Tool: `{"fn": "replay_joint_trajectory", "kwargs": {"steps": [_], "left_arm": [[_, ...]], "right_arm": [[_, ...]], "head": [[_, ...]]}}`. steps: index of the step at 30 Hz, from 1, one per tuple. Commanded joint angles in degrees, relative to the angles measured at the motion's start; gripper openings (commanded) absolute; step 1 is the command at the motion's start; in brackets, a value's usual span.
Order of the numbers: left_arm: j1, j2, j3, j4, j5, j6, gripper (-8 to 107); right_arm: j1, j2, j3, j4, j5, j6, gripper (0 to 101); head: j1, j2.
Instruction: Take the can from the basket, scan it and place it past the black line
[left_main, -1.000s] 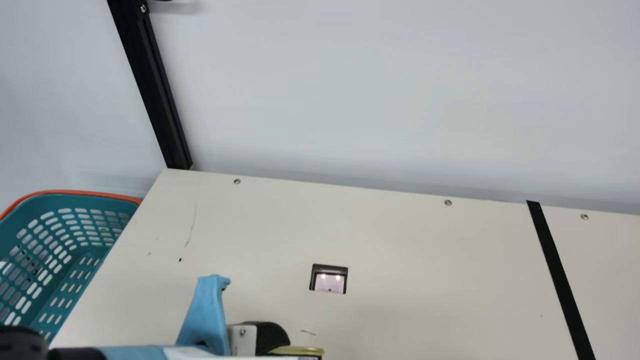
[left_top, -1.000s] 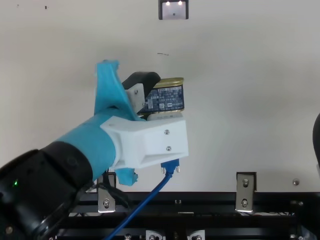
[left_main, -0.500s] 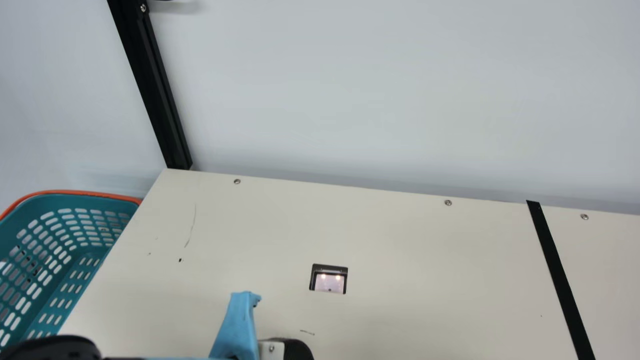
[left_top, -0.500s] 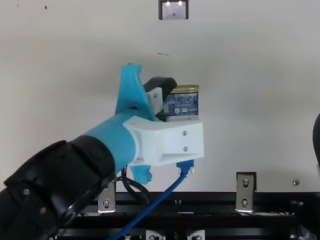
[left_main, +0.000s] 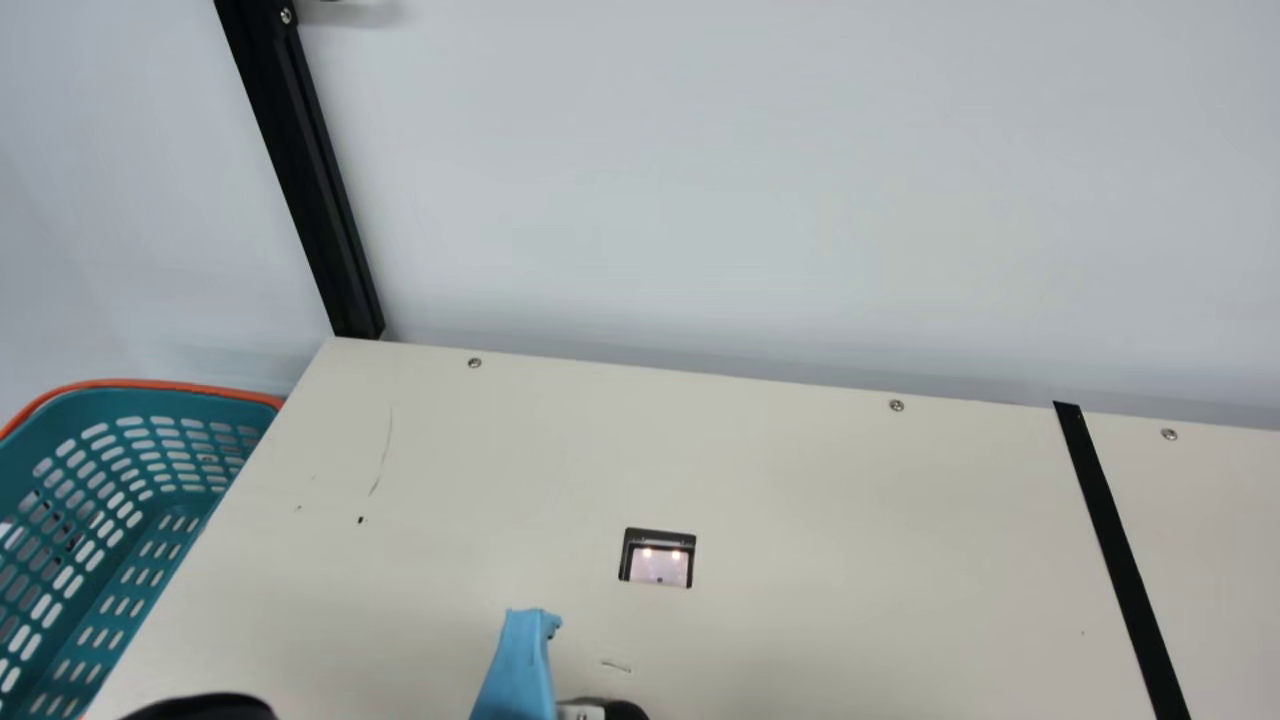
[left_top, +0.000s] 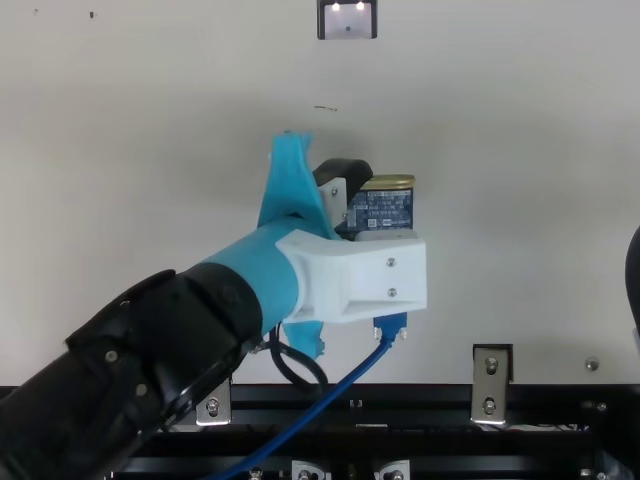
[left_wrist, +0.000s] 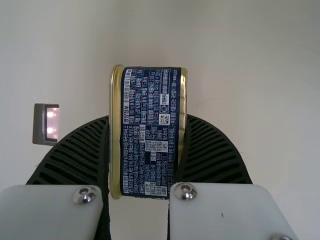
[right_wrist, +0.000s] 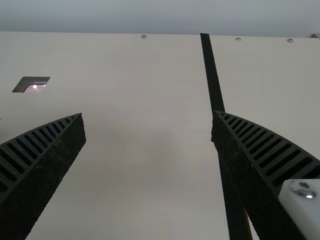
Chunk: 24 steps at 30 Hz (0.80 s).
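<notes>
Two left jaws clamp one can (left_wrist: 150, 135) and two right jaws stand apart above one table (left_main: 820, 500).

I can read no words or numbers. The can (left_wrist: 116, 145) carries a dark blue label (left_wrist: 132, 160) packed with tiny white print and several small white panels; my left wrist view shows a square code (left_wrist: 164, 118) on it. From the top view I see fine rows of that print, too small for me to make out.
</notes>
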Motion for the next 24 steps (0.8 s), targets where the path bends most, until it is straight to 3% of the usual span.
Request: {"fn": "replay_joint_trajectory", "kwargs": {"steps": [1,24], "left_arm": [[-0.09,0.49,0.34,-0.27,-0.99,0.06,10],[-0.16,5.87,1.89,-1.84,-6.90,1.29,10]], "right_arm": [[0.00,0.00,0.00,0.00,0.00,0.00,101],[0.00,0.00,0.00,0.00,0.00,0.00,101]], "head": [[-1.83,-0.11],[-1.83,-0.11]]}}
